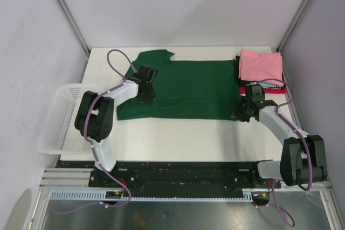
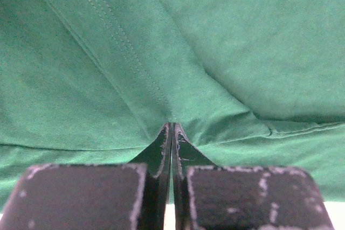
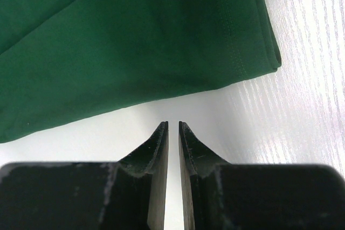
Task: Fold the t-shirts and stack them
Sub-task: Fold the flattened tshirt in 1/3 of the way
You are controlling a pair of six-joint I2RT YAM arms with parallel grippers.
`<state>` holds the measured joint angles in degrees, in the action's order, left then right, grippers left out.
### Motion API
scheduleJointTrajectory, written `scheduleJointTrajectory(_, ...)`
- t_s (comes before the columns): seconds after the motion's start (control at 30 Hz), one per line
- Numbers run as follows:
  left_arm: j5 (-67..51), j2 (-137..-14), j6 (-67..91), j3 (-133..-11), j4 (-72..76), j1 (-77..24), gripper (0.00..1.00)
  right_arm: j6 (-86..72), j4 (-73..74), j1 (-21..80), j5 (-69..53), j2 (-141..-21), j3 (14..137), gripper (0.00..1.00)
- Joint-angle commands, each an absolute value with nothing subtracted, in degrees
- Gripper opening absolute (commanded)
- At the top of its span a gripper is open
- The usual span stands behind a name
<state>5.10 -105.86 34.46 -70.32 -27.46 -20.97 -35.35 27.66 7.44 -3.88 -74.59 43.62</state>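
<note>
Far left, hanging partly over the table edge: a white mesh basket, close beside the cloth.

Next, spread flat and sideways across the middle of the table: the green t-shirt. Plain dark green, short-sleeved, collar end to the left and hem to the right, with one sleeve pointing toward the far edge. Mostly smooth, lying in a broad rectangle.

On its left end, the left hand. Seen from the left wrist: fingers pressed tight together with green cloth pinched at their tips. Creases and a double row of stitching running in toward the pinch.

At the shirt's near right corner, the right hand. Fingers nearly closed, only a slim gap, nothing between them. Poised over bare white table just beside the hem, not touching cloth. Hem corner lying doubled there, with a stitched line along the edge.

Far right corner of the table: the folded stack. Pink t-shirt on top, red t-shirt showing beneath its near edge, black t-shirt peeking out on the left side, just beside the green one.
</note>
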Motion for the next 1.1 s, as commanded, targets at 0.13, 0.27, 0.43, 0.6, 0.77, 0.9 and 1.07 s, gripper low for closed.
scheduleJointTrajectory(0.13, 4.07, -106.34, 33.21, -73.78, -26.38, -21.49, 0.00, -35.68, 27.41, 7.70, -2.90, -75.03, 45.53, 0.18)
scheduleJointTrajectory(0.27, 4.08, -106.22, 33.21, -73.70, -26.40, -21.49, 0.00, -35.56, 27.84, 7.69, -2.71, -74.79, 45.53, 0.18)
scheduleJointTrajectory(0.43, 6.32, -103.78, 34.41, -70.10, -26.36, -21.47, 0.24, -35.47, 27.76, 7.78, -2.66, -74.73, 45.53, 0.18)
scheduleJointTrajectory(0.6, 6.83, -102.50, 35.40, -67.75, -26.25, -21.53, 0.36, -35.58, 27.59, 8.13, -2.81, -75.25, 45.53, 0.18)
scheduleJointTrajectory(0.77, 6.55, -102.59, 35.67, -67.22, -26.07, -21.66, 0.38, -35.75, 27.53, 8.38, -2.71, -75.23, 45.53, 0.17)
scheduleJointTrajectory(0.9, 6.03, -103.26, 35.68, -67.44, -25.78, -21.78, 0.38, -35.77, 27.56, 8.51, -2.66, -75.31, 45.53, 0.18)
scheduleJointTrajectory(1.07, 5.40, -104.48, 35.75, -67.72, -25.19, -22.05, 0.37, -35.69, 27.56, 8.52, -2.60, -75.27, 45.53, 0.17)
